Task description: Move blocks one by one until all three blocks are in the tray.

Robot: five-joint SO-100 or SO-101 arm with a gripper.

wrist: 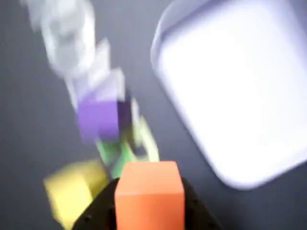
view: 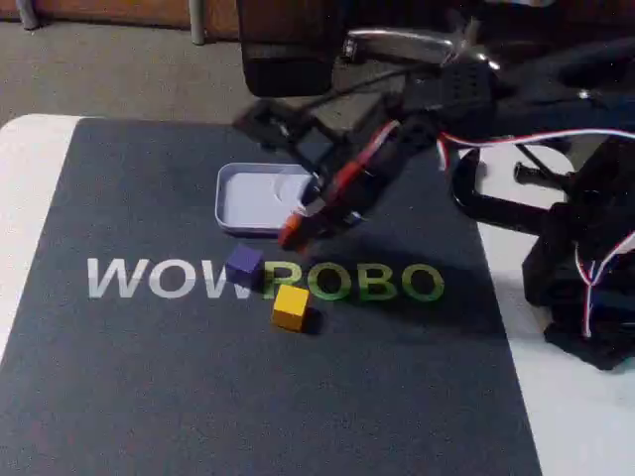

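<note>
My gripper (view: 298,228) is shut on the orange block (view: 291,232), held just above the mat at the tray's front right corner. In the wrist view the orange block (wrist: 149,194) sits between the dark jaws at the bottom edge. The pale tray (view: 243,198) lies on the mat behind it and holds nothing that I can see; the wrist view has the tray (wrist: 230,91) at upper right. The purple block (view: 243,265) and the yellow block (view: 290,306) rest on the mat in front of the tray. The wrist view is blurred, with the purple block (wrist: 99,117) and yellow block (wrist: 72,187) at left.
A dark mat (view: 149,377) with WOWROBO lettering covers the white table (view: 25,159). The arm's base and a black clamp (view: 585,268) stand at the right. Open mat lies in front and to the left.
</note>
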